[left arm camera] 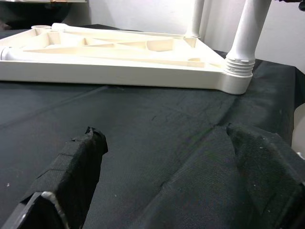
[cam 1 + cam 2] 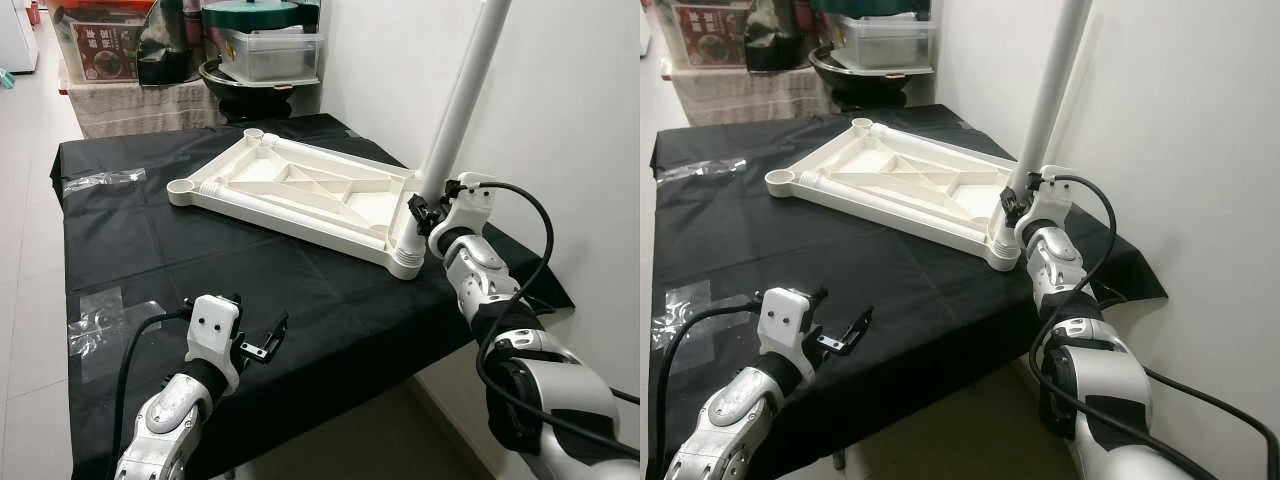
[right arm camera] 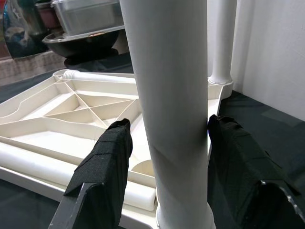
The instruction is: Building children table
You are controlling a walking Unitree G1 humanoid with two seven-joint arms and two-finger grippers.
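Well in front of the upside-down cream plastic tabletop (image 2: 300,195), the left gripper (image 2: 262,340) hovers just above the black cloth-covered table (image 2: 150,250), its fingers spread apart and empty. The tabletop lies flat on that cloth. At the tabletop's near right corner a tall white plastic leg (image 2: 460,100) stands upright in its socket, and the right gripper's open fingers straddle it just above the tabletop.

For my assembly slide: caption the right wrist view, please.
Right end effector's open fingers straddle an upright white leg seated in the upturned tabletop.
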